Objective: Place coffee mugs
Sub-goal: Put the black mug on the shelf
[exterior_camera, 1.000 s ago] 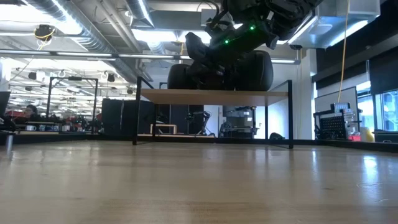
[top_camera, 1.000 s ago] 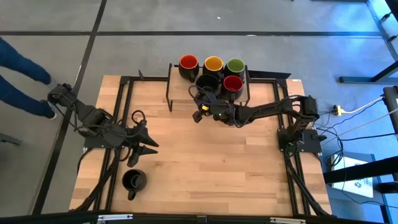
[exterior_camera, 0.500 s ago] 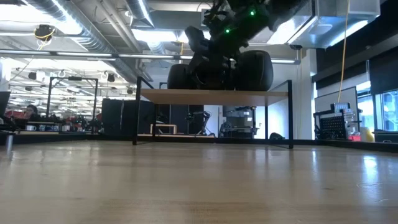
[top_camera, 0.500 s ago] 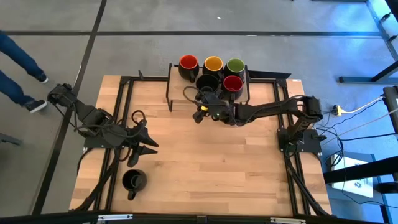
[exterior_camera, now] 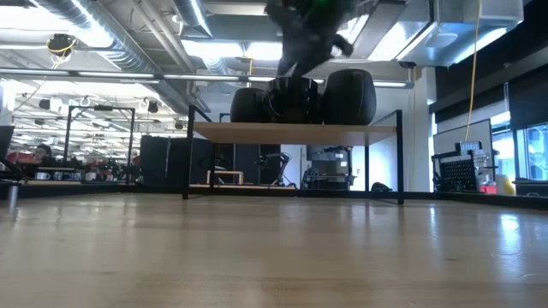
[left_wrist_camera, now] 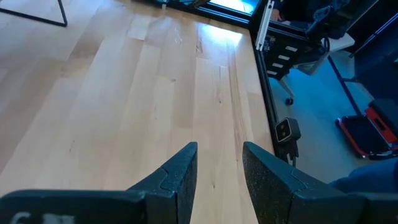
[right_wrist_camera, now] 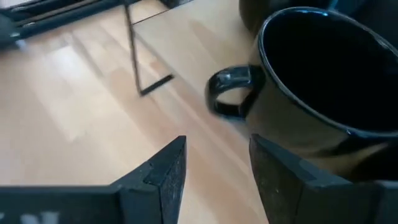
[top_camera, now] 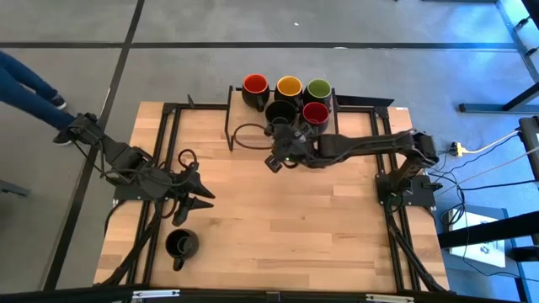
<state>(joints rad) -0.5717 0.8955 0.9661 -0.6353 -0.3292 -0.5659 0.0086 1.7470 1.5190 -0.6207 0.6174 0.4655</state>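
Five coffee mugs sit on the raised shelf at the table's far edge: red, yellow-orange, green behind; black and red in front. Sixth mug stands near left. Right gripper released, empty, just beside black mug. Left gripper parted, idle.

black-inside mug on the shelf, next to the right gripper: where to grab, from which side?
Judging from the right wrist view, take the black-inside mug by its rim wall beside the handle. It stands upright, mouth open, handle towards the right gripper, which is open, so come from the handle side, above the wooden shelf.
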